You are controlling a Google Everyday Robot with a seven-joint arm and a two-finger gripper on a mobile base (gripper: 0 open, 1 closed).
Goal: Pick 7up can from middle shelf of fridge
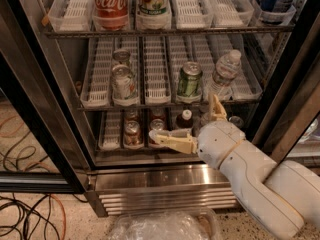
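The 7up can (pixel 124 84), silvery-white with a shiny lid, stands at the front of a left lane on the middle shelf (pixel 157 79) of the fridge (pixel 165 181). A second similar can (pixel 121 58) stands right behind it. My gripper (pixel 184 117) is below and to the right of the 7up can, in front of the bottom shelf. It is open with nothing in it: one finger (pixel 172 141) points left and the other (pixel 217 108) points up.
On the middle shelf, a green can (pixel 189 81) and a clear water bottle (pixel 222 75) stand right of centre. A Coca-Cola bottle (pixel 109 4) and other bottles stand on the top shelf. Small cans and a dark bottle (pixel 185 119) are on the bottom shelf. Cables (pixel 25 209) lie on the floor at left.
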